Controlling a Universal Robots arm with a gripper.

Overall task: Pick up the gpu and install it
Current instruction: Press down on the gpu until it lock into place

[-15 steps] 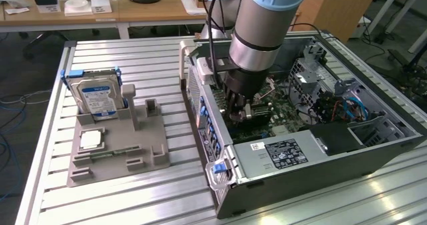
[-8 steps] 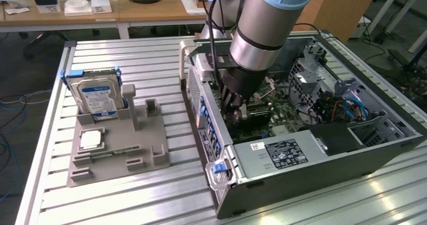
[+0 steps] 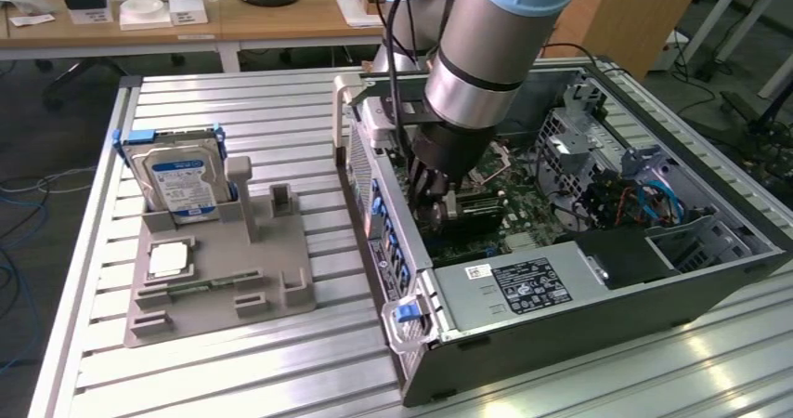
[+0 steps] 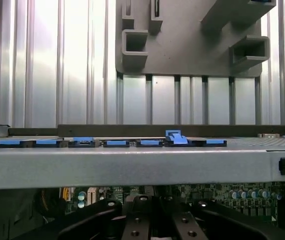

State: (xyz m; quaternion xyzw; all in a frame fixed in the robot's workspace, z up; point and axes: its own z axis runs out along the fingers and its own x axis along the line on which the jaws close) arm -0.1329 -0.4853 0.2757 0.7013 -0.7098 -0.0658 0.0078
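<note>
Jaws closed, deep inside the computer case, close beside its wall.

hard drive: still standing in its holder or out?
In and upright. The hard drive stands on edge in the slot at the far end of the grey fixture tray, blue frame on top, label facing out.

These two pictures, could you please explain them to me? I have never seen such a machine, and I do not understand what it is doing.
A robot arm reaches down into an open computer case lying on a ribbed metal table. One picture is taken from a camera beside the scene; the other from a camera on the arm's wrist. The gripper, with fingers shut, is low inside the case, near the green circuit board. It holds nothing. Beside the case stands a grey holder with a hard drive upright in it.
</note>
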